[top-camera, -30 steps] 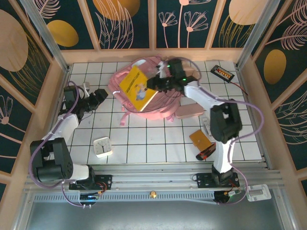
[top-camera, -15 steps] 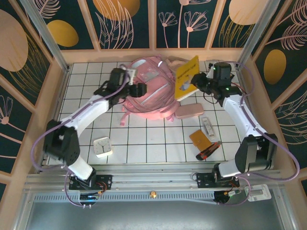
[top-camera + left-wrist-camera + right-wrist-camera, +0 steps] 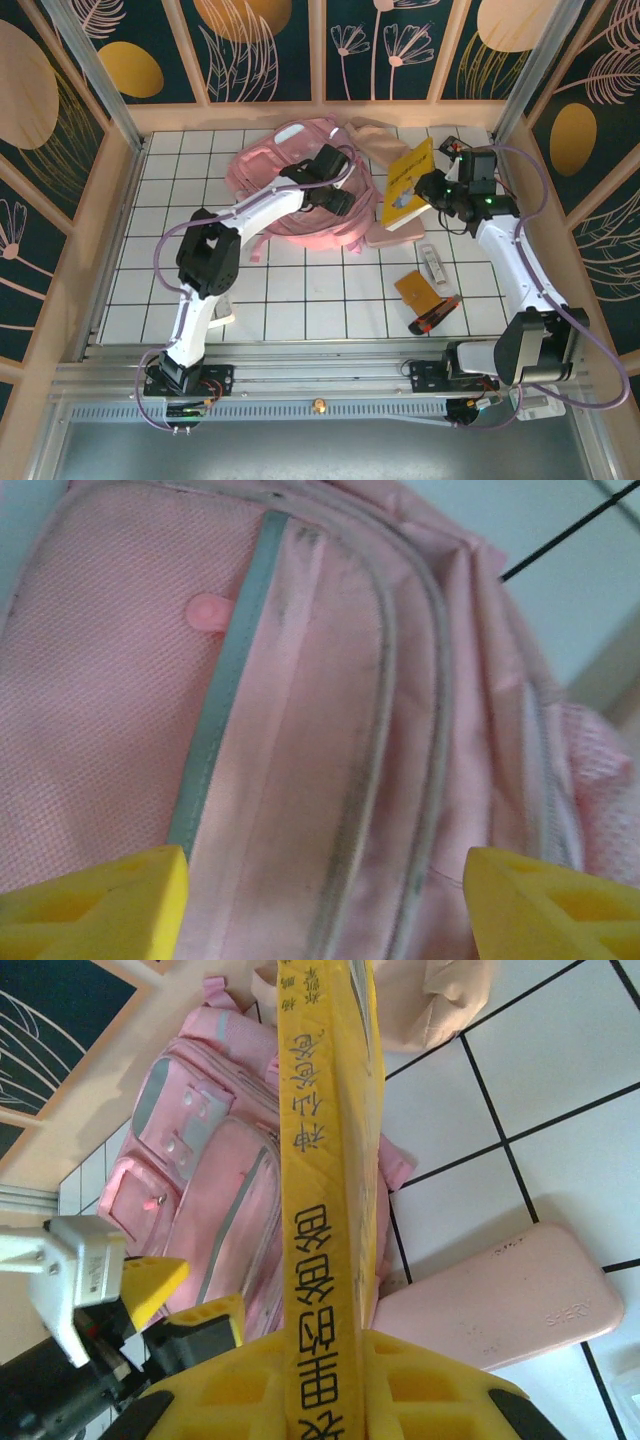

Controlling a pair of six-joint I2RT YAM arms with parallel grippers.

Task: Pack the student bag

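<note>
The student bag (image 3: 262, 168) is lying flat near the middle of the table's far edge, its long axis running roughly across the table from left to right. The left gripper (image 3: 335, 190) is hovering right over the bag's right half. In the left wrist view its yellow fingers (image 3: 100, 900) are standing wide apart with nothing between them but pink fabric and a pale strip (image 3: 300, 730). The right gripper (image 3: 432, 190) is clamping a yellow book (image 3: 408, 185) and is sitting just off the bag's right end, above a flat pink pencil pouch (image 3: 395, 232) that is touching the bag. From the right wrist view the book (image 3: 325, 1160) is showing spine-on, upright in the gripper (image 3: 325, 1380), with the bag (image 3: 215, 1190) lying to its left. So the book is probably going to travel leftward, toward the left gripper. Whether a zip is standing open there, I cannot tell.
</note>
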